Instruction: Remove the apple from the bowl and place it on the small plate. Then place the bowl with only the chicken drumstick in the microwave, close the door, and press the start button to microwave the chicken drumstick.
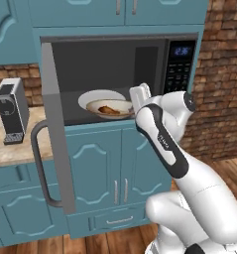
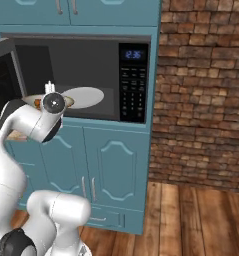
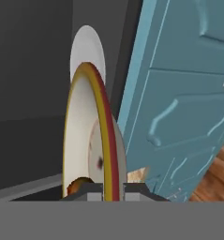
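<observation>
Your robot arm reaches up into the open microwave (image 1: 115,74), a grey-framed oven built into teal cabinets. Its gripper (image 3: 112,190) is clamped narrowly on the near rim of the bowl (image 1: 97,98), one finger on each side of the olive-gold edge. In the hand view, rolled sideways, you see the bowl edge-on, rising straight up from between the fingertips (image 3: 91,191). The bowl sits at the mouth of the dark cavity, over a flat white disc (image 2: 88,96) on the oven floor. The chicken drumstick (image 1: 108,110) lies inside the bowl, brown against the cream surface. The door (image 1: 55,129) stands swung wide open to the left, its long curved handle facing you. The keypad panel with its blue display (image 1: 181,51) is to the right of the cavity. A small grey coffee machine (image 1: 11,110) stands on the counter to the left, beyond the door
</observation>
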You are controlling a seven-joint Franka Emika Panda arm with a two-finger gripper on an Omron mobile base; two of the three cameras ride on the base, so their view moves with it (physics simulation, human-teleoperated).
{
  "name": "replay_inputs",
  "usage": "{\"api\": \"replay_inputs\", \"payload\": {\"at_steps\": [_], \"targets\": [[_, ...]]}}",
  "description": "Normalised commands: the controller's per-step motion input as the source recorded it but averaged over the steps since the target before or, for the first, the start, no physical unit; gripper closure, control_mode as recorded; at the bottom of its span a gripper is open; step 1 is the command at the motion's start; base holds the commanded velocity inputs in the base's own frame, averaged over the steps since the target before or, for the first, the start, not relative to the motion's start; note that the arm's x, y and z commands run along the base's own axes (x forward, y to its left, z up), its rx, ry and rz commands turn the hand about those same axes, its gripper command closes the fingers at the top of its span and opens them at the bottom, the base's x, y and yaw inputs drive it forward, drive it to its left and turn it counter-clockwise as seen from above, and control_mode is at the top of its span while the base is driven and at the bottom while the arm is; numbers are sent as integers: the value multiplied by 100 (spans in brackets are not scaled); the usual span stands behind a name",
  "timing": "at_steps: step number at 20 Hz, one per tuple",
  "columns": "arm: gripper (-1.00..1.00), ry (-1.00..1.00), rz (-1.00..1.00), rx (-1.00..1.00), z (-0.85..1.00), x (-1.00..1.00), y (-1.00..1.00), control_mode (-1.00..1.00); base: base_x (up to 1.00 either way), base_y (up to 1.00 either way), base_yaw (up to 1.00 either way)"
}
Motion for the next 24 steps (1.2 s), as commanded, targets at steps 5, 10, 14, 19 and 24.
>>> {"api": "replay_inputs", "payload": {"at_steps": [5, 10, 14, 19, 24], "targets": [[100, -11, 0, 0, -2, 43, -7, -100, 0, 0, 0], [100, 0, 0, -2, -11, 47, 0, -100, 0, 0, 0], [100, -2, 0, -4, -10, 44, 0, -100, 0, 0, 0], [100, -3, 0, -4, -9, 46, 2, -100, 0, 0, 0], [100, 0, 0, -8, -28, 47, 6, -100, 0, 0, 0]]}}
